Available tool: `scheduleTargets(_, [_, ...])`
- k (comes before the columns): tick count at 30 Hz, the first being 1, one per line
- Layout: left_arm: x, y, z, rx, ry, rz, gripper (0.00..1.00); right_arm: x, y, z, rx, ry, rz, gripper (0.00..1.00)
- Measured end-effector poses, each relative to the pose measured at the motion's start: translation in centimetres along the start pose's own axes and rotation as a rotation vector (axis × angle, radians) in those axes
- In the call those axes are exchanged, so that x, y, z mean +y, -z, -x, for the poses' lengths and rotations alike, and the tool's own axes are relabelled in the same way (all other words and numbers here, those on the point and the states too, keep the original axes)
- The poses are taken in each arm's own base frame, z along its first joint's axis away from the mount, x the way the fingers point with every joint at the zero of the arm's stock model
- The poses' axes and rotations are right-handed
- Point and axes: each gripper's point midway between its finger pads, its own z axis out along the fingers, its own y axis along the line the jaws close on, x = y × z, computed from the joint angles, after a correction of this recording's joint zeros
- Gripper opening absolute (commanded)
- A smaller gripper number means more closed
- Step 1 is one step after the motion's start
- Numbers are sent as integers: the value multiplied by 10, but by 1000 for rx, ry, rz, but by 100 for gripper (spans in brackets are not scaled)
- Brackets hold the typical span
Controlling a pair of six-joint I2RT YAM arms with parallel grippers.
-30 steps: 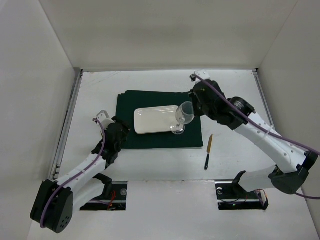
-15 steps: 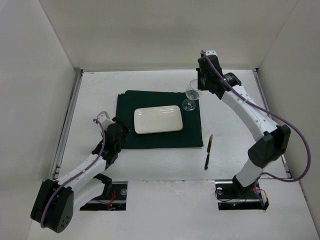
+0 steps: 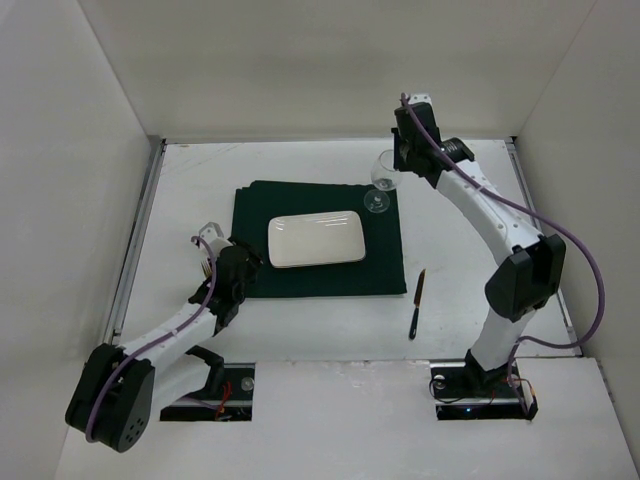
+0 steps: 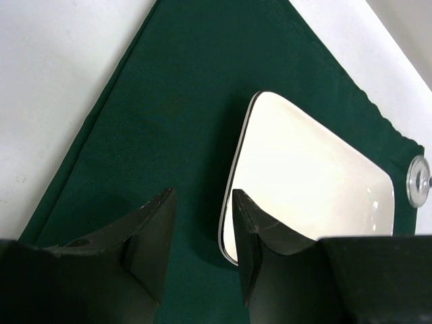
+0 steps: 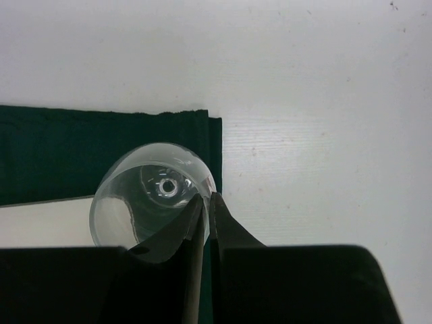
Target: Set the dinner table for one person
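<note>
Dinner table long axis left-right; right tool pinching glass rim; left tool parted, empty.

The right gripper, pinching the glass by its rim, is now at the cloth's far right corner, away from the plate.

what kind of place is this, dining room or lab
Probably a robot lab test cell: bare white walls box in the dinner table, and the left arm and right arm are bolted at its near edge.
</note>
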Motion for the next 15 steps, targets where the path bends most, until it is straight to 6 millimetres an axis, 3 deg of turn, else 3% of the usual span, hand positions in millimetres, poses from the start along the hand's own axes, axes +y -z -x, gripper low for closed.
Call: scheduleTargets(15, [4, -3, -3, 7, -3, 13, 37, 6, -34, -8, 22, 21, -15, 15])
